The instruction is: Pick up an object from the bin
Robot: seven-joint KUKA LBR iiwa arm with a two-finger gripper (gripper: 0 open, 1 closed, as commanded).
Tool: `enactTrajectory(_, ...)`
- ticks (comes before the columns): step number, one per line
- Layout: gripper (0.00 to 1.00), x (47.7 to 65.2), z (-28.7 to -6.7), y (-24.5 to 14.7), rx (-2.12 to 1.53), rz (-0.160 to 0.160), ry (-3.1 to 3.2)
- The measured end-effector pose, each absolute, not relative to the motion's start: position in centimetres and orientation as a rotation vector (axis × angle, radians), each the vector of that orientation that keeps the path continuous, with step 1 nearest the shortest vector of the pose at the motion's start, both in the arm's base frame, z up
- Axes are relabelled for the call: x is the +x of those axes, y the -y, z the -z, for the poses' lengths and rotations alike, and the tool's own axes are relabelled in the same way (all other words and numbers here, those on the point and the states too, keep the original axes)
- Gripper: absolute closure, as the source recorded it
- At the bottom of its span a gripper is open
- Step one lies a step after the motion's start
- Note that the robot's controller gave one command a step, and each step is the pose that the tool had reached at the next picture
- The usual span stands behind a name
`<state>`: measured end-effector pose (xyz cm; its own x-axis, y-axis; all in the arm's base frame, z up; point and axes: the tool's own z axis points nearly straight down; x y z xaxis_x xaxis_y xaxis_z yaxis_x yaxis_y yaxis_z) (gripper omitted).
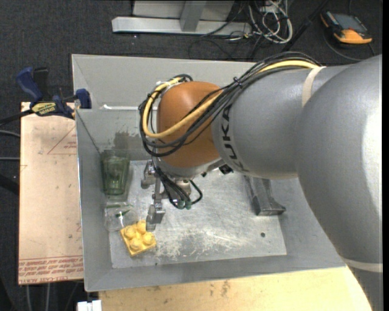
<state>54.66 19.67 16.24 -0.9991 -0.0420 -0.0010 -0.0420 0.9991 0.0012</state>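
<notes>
Floor: dark, speckled carpet [36, 36], seen along the top and left of the camera view. Top centre, a flat grey metal base plate [152, 25] rests on the carpet, with a pale upright rising from it. Just right of it lies a tangle of black and white cables [273, 18]. Far top right sits an orange-and-black device [347, 28]. Lighting is even across the carpet.

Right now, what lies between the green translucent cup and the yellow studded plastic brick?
A small clear plastic piece lies there, in the camera view.
</notes>
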Motion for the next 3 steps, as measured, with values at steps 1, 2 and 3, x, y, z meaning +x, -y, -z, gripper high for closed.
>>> enactTrajectory(1,0.00,53.6,-12.3,-20.0,-0.418,-0.005,-3.105)
enactTrajectory(2,1.00,49.2,-8.5,-22.9,-0.555,-0.004,-3.092)
enactTrajectory(3,1.00,49.2,-8.5,-22.9,-0.554,-0.004,-3.092)
